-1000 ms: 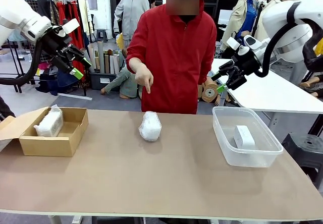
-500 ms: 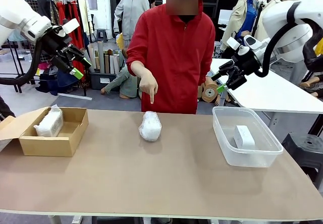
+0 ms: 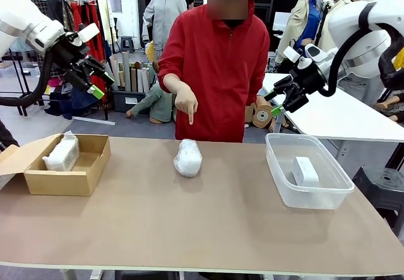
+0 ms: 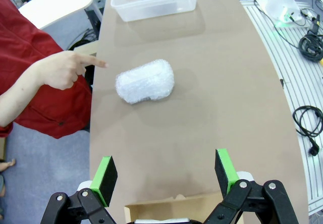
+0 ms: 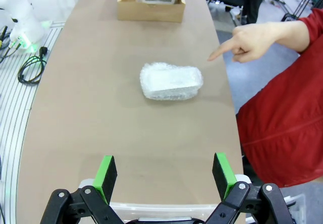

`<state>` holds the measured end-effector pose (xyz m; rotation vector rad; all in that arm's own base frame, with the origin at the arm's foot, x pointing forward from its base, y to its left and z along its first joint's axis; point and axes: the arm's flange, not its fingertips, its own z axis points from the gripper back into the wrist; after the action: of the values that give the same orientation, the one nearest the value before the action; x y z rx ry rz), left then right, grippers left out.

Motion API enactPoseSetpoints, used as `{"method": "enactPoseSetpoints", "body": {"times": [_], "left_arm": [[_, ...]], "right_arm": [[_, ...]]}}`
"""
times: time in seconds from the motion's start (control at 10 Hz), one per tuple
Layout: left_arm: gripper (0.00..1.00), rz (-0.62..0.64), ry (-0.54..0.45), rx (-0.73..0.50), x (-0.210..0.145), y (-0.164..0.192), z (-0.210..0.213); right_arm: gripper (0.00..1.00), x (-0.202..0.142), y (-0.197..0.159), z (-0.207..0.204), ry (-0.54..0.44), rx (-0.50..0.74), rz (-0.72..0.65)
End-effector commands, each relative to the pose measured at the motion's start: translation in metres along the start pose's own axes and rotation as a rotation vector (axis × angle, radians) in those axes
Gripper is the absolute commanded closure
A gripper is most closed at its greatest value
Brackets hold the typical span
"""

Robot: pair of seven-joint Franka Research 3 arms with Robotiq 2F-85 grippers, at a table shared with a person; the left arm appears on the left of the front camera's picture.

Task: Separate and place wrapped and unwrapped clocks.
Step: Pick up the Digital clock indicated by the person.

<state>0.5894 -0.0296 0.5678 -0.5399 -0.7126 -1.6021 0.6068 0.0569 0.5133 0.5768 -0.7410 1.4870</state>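
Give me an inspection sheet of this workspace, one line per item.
Surface: brown table, flat.
Job's things: wrapped clock loose mid-table, person's hand pointing at it; second wrapped clock in cardboard box; bare clock in clear tub.
Clutter: nothing seen.
Grippers: left gripper and right gripper open, raised, empty.
Cables: coiled cables off the table's edge.
Surroundings: clothes rack, white table behind.

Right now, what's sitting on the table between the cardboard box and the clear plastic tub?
In the front view, one wrapped clock lies between the cardboard box and the clear tub, with bare tabletop either side.
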Motion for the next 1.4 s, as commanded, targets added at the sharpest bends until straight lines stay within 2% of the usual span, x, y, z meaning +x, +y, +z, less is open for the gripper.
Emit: {"method": "enactPoseSetpoints", "body": {"times": [0.0,0.1,0.2,0.4,0.6,0.8,1.0,1.3], "left_arm": [[0.00,-0.002,-0.001,0.001,0.000,-0.001,0.001],[0.00,0.000,0.000,0.000,0.000,0.000,0.000],[0.00,0.042,0.076,0.000,0.013,0.003,-0.006],[0.00,0.075,0.181,-0.048,0.045,0.007,-0.014],[0.00,0.113,0.228,-0.086,0.084,0.007,-0.035],[0.00,0.197,0.312,-0.091,0.116,0.011,-0.065],[0.00,0.220,0.381,-0.067,0.136,0.015,-0.111],[0.00,0.328,0.456,-0.006,0.138,0.025,-0.163]], "right_arm": [[0.00,0.001,0.000,0.000,-0.005,-0.002,0.014],[0.00,0.001,0.000,0.000,-0.005,-0.002,0.014],[0.00,0.001,0.000,0.000,-0.005,-0.002,0.014],[0.00,0.001,0.000,0.000,-0.005,-0.002,0.014],[0.00,0.001,0.000,0.000,-0.005,-0.002,0.014],[0.00,0.001,0.000,0.000,-0.005,-0.002,0.014],[0.00,0.001,0.000,0.000,-0.005,-0.002,0.014],[0.00,0.001,0.000,0.000,-0.005,-0.002,0.014]]}}
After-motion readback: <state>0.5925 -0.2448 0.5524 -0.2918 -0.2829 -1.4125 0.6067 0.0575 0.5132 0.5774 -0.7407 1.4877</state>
